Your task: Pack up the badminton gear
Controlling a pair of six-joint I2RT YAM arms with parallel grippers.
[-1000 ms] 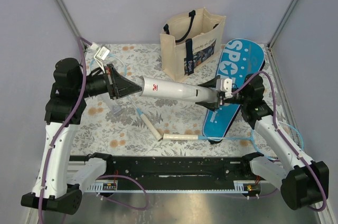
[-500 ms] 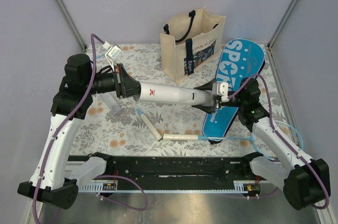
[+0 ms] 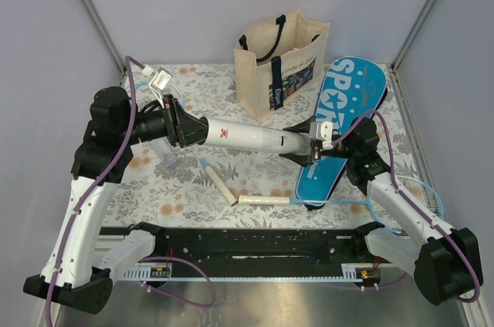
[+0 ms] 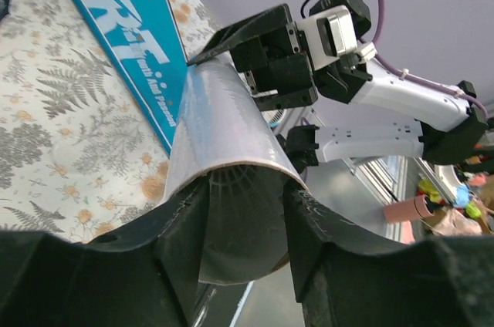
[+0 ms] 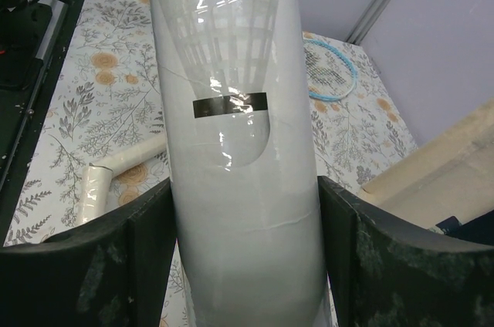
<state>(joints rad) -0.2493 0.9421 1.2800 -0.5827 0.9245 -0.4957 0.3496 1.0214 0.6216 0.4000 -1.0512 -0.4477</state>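
Observation:
The long white tube (image 3: 247,136) slopes above the table, its left end higher, held at the right end. My left gripper (image 3: 184,128) is opening at its open left end, with the fingers (image 4: 181,223) on either side of the tube (image 4: 220,123). My right gripper (image 3: 312,144) is shut on the right end, clamping the tube (image 5: 239,188) between its fingers (image 5: 150,242). The blue "SPORT" case (image 3: 340,111) lies under the right gripper and also shows in the left wrist view (image 4: 127,42). Two white racket handles (image 3: 220,184) (image 3: 266,200) lie near the front, and one light-blue racket head (image 3: 421,192) shows at the right.
The cream tote bag (image 3: 278,57) with navy straps stands upright at the back, just left of the case. A black rail (image 3: 247,242) runs along the table's near edge. Grey walls close in the back and both sides.
My left gripper has moved right, further onto the tube's left end. The tube's right end and my right gripper have dropped slightly towards the case.

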